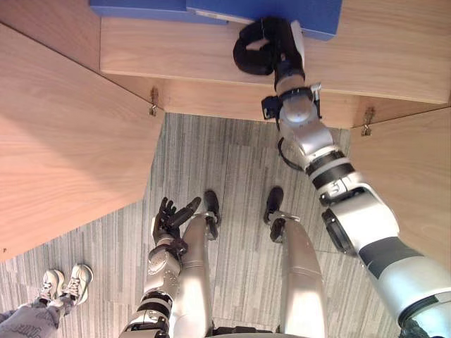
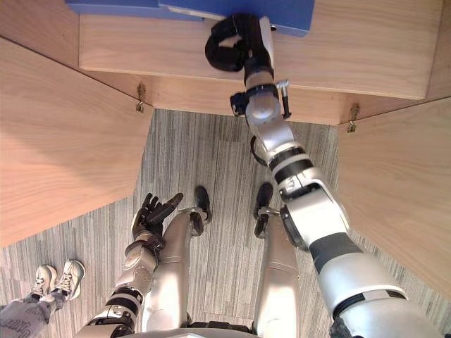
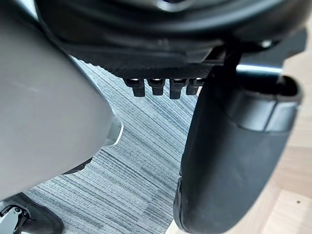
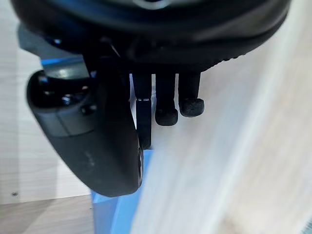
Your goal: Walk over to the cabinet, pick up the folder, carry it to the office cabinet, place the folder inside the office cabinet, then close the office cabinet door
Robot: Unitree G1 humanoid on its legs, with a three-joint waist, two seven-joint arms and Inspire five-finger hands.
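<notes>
A blue folder [image 1: 211, 8] lies flat on the wooden shelf [image 1: 176, 53] of the open office cabinet, at the far edge of the eye views. My right hand [image 1: 264, 46] reaches up to the folder's near edge. Its fingers are curled, and its thumb [image 4: 92, 141] closes in front of the folder's blue edge [image 4: 114, 212] against a fingertip. My left hand [image 1: 169, 218] hangs low beside my leg over the carpet, its fingers [image 3: 161, 87] relaxed and holding nothing.
The cabinet's left door [image 1: 70, 141] and right door [image 1: 416, 183] stand swung open toward me on either side, with hinges at the shelf's front. Grey striped carpet [image 1: 225, 162] lies between them. A person's white shoes [image 1: 67, 282] stand at the lower left.
</notes>
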